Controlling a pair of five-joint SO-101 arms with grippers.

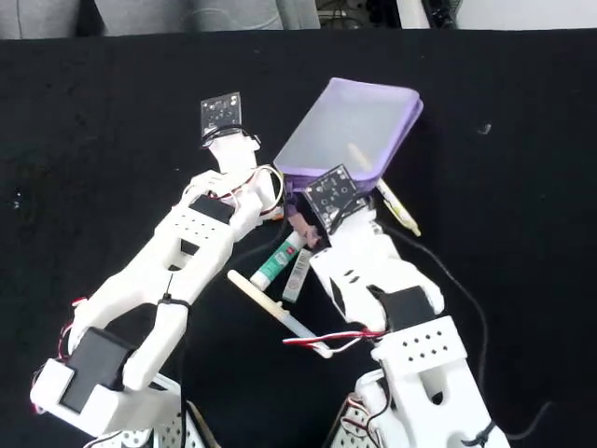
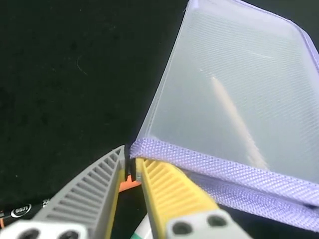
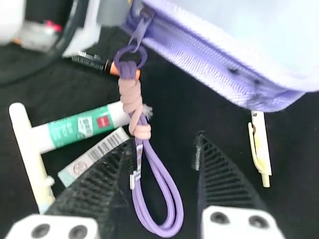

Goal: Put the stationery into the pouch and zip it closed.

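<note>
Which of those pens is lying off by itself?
The pale yellow clip pen, alone at the purple pouch; the green tube, barcoded stick and long white pen lie bunched together.

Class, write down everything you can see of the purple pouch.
The pouch is flat, with a frosted see-through panel edged in lilac woven fabric; a pale stick shows through. It is held up over the black table. Its zip slider carries a knotted pink-and-purple cord, which lies between the open fingers of the right gripper. The left gripper pinches one corner.
</note>
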